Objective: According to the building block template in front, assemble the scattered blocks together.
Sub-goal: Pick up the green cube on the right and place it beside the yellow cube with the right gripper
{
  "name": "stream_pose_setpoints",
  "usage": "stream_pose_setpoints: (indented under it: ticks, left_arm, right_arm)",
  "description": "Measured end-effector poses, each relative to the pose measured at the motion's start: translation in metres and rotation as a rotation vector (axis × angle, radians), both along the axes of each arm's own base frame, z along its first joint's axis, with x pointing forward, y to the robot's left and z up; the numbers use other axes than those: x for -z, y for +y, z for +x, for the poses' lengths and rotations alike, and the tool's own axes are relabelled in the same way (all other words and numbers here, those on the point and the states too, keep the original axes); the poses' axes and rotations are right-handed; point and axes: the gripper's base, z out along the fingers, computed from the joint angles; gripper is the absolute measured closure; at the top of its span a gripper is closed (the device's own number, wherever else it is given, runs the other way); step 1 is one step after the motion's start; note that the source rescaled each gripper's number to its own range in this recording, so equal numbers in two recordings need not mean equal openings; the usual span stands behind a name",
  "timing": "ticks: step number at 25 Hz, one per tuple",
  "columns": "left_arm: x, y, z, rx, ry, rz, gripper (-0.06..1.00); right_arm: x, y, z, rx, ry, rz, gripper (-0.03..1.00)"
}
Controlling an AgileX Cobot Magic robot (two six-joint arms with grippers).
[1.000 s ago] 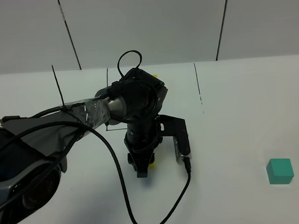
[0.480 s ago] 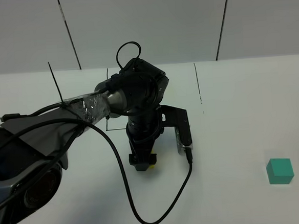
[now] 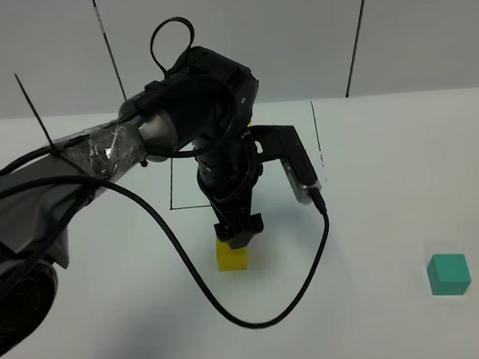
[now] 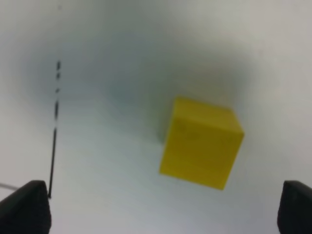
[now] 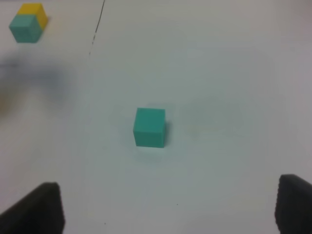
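The yellow cube [image 3: 232, 256] lies on the white table, just in front of the black drawn outline [image 3: 171, 205]. My left gripper [image 3: 239, 229] hangs open right above it and holds nothing. In the left wrist view the yellow cube [image 4: 202, 142] sits free between the spread fingertips [image 4: 24, 209]. The teal cube [image 3: 448, 274] lies alone at the front right; the right wrist view shows it [image 5: 149, 127] ahead of my open right gripper [image 5: 163, 209]. The template [image 5: 28, 22], a yellow cube joined to a teal cube, shows far off in the right wrist view. In the high view the left arm hides it.
The left arm's black cable [image 3: 232, 311] loops over the table in front of the yellow cube. A black drawn line [image 3: 317, 141] runs down the table right of the arm. White wall panels stand behind the table.
My left gripper has let go of the yellow cube and lifted up and back from it. The cube now rests on the table. The teal cube has not moved.
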Motion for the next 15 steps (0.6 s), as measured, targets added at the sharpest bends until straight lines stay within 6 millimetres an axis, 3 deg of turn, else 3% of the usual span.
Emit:
stream_pose_setpoints:
  ticks: [4, 8, 11, 15]
  left_arm:
    - [-0.020, 0.048, 0.026, -0.281, -0.039, -0.040, -0.06]
    - [-0.033, 0.119, 0.051, -0.559, -0.025, -0.107, -0.04]
    - [-0.039, 0.170, 0.051, -0.717, 0.043, -0.187, -0.03]
    - [-0.055, 0.238, 0.027, -0.894, 0.089, -0.249, -0.01]
  right_arm:
    - [0.000, 0.000, 0.000, 0.000, 0.000, 0.000, 0.23]
    - [0.000, 0.000, 0.000, 0.000, 0.000, 0.000, 0.23]
    - [0.000, 0.000, 0.000, 0.000, 0.000, 0.000, 0.23]
    - [0.000, 0.000, 0.000, 0.000, 0.000, 0.000, 0.23]
